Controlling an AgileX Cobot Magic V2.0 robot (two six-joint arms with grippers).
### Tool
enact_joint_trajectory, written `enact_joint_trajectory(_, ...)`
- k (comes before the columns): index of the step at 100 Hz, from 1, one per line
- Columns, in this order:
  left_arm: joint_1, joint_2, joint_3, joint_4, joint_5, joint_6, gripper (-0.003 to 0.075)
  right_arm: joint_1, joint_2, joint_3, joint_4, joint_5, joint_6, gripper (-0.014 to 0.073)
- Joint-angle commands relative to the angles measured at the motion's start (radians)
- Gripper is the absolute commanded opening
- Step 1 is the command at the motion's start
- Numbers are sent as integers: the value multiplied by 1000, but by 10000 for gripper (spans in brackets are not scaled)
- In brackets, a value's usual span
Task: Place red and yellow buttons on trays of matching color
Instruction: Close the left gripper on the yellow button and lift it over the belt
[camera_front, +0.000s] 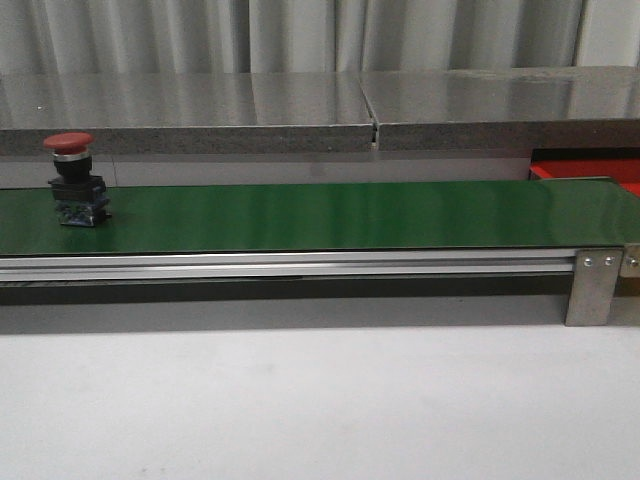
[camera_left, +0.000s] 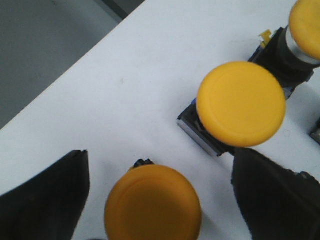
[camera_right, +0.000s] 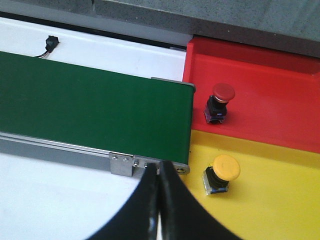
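Observation:
A red button (camera_front: 72, 178) stands upright on the green belt (camera_front: 330, 215) at its far left. The red tray (camera_front: 600, 172) shows as a corner beyond the belt's right end. In the right wrist view the red tray (camera_right: 270, 70) holds a red button (camera_right: 220, 102) and the yellow tray (camera_right: 280, 205) holds a yellow button (camera_right: 221, 174). My right gripper (camera_right: 159, 172) is shut and empty, over the belt's end bracket. My left gripper (camera_left: 160, 200) is open with its fingers (camera_left: 45, 200) either side of a yellow button (camera_left: 153, 204) on the white table. Another yellow button (camera_left: 241, 104) stands close by.
A third yellow button (camera_left: 306, 27) stands at the edge of the left wrist view. The belt's aluminium frame (camera_front: 290, 265) and end bracket (camera_front: 592, 285) run along the front. A grey stone ledge (camera_front: 320, 110) runs behind the belt. The white table edge (camera_left: 65, 75) drops to the grey floor.

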Motion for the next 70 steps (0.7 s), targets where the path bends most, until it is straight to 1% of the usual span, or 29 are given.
enact_joint_trajectory(1,2,-50,-31,6,-49,-2,411,2,-3,-26,3,-67,-7,-68)
enact_joint_trajectory(12,2,-50,-31,8,-45,-2,246,2,-3,-26,3,-67,-7,-68)
enact_joint_trajectory(17,2,-50,-31,8,-35,-2,150,2,-3,-26,3,-67,-7,-68)
enact_joint_trajectory(19,2,-52,-31,8,-31,-2,127,2,-3,-26,3,-67,-7,-68)
enact_joint_trajectory(22,2,-55,-31,10,-24,-2,72,2,-3,-26,3,-67,-7,-68)
enact_joint_trajectory(29,2,-67,-31,16,-8,-2,-21,2,-3,-26,3,-67,-7,-68)
enact_joint_trajectory(46,2,-120,-31,28,27,-2,-19,2,-3,-26,3,-67,-7,-68)
enact_joint_trajectory(70,2,-242,-31,24,126,-2,-19,2,-3,-26,3,-67,-7,-68)
